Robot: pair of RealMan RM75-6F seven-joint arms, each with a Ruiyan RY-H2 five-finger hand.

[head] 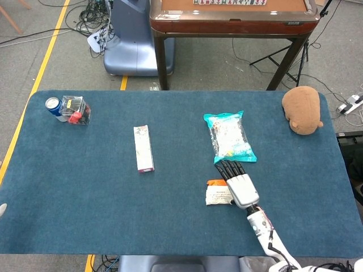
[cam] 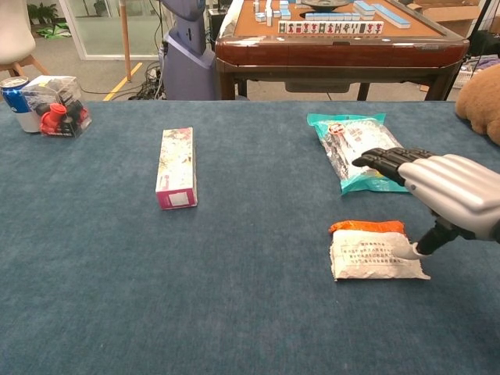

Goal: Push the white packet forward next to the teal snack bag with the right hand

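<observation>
The white packet (head: 215, 194) (cam: 376, 254) with an orange top edge lies flat on the blue table, just short of the teal snack bag (head: 228, 136) (cam: 363, 149). My right hand (head: 240, 186) (cam: 445, 191) sits at the packet's right side, fingers stretched forward and apart over the bag's near end. Its thumb touches the packet's right edge, and it holds nothing. A narrow strip of cloth separates packet and bag. Only a tip of my left hand shows, at the head view's left edge.
A pink-ended white box (head: 143, 148) (cam: 176, 167) lies left of centre. A blue can (head: 53, 106) and a clear container (head: 75, 109) stand at the far left corner. A brown plush toy (head: 302, 109) rests at the far right. A wooden table (head: 232, 16) stands beyond.
</observation>
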